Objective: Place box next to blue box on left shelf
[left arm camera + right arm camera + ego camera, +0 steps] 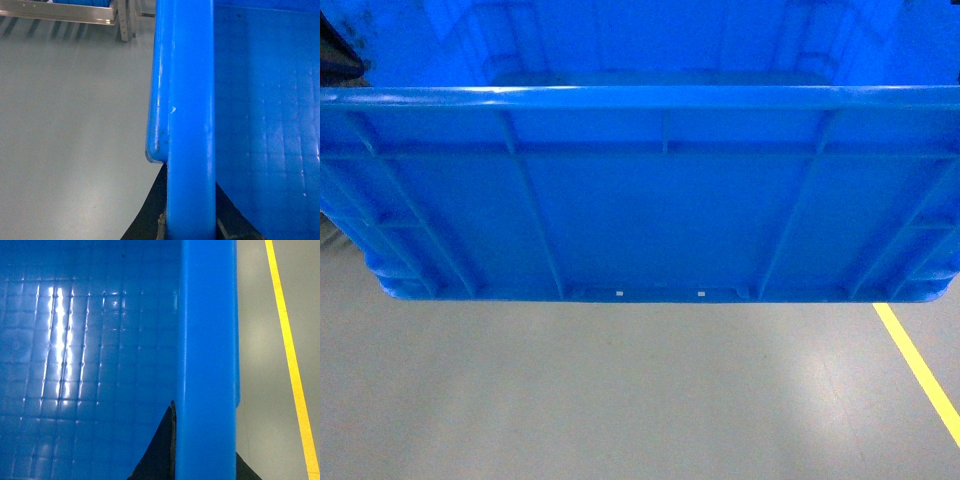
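I am holding the box [650, 210] up off the floor [620, 400], and it is filling the whole upper part of the head view, from the left edge to the right edge. Its ribbed near wall is facing me, with the thick rolled rim running across the top of the frame and two small notches showing at the bottom edge, near the middle. The grey floor is lying open below it, and a yellow line [920, 370] is slanting down toward the lower right corner.

In the left wrist view, the rim of the box is running as a broad blue band from the top of the frame to the bottom, just right of centre, with the gridded inside of the box to its right. My left gripper [187, 225] is sitting at the bottom centre; its dark jaws are showing on either side of the rim, one outside and one inside, so they are clamping on that wall. In the upper left corner a metal shelf frame [75, 12] is standing on the floor, well apart from the box; I cannot tell which rack it is.

In the right wrist view, the rim is again standing as a vertical band, right of centre, with the shiny gridded bottom to its left. My right gripper [205, 467] is at the bottom edge, dark jaws straddling the rim and gripping it. The yellow line is running down the right side.
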### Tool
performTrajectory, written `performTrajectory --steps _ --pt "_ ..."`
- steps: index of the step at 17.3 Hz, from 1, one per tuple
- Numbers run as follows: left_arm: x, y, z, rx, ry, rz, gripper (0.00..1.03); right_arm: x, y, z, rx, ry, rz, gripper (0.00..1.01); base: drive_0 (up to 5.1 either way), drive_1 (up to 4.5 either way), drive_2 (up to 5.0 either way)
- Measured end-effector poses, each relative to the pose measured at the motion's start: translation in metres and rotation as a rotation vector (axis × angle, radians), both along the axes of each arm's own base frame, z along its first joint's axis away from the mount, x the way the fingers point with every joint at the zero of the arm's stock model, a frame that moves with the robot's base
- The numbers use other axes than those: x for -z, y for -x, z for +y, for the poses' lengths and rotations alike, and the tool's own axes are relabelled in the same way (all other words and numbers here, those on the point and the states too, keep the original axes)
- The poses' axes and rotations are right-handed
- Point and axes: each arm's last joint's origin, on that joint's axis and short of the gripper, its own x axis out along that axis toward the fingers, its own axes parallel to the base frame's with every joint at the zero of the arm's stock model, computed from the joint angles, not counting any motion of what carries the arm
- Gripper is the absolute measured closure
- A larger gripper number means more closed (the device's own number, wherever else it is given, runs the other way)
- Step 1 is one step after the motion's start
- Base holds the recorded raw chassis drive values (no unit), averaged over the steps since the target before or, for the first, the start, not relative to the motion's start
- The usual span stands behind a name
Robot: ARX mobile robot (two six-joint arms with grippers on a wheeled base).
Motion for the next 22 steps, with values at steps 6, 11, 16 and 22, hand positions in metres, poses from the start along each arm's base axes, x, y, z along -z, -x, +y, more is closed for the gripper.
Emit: performTrajectory --steps 6,11,16,22 --pt "0.0 0.0 0.0 -0.002 0.0 0.0 0.96 -0.0003 -0.0003 0.0001 -0.001 -0.001 -0.005 0.95 0.0 4.28 -4.3" --pt "0.0 0.0 0.0 0.0 0.0 0.0 0.96 0.0 -0.0002 0.0 -0.001 0.0 -0.002 0.95 0.0 4.26 -4.3" --pt "-0.0001 -0.0001 0.0 -0.001 0.0 -0.001 0.96 -0.0004 -0.0002 0.0 -0.001 -0.001 -0.005 0.95 0.0 4.33 -4.3" --pt "0.0 0.0001 0.0001 -0.001 -0.001 0.001 0.96 -0.0001 -0.0002 0.0001 -0.001 -0.001 -0.002 0.95 0.0 4.34 -4.3"
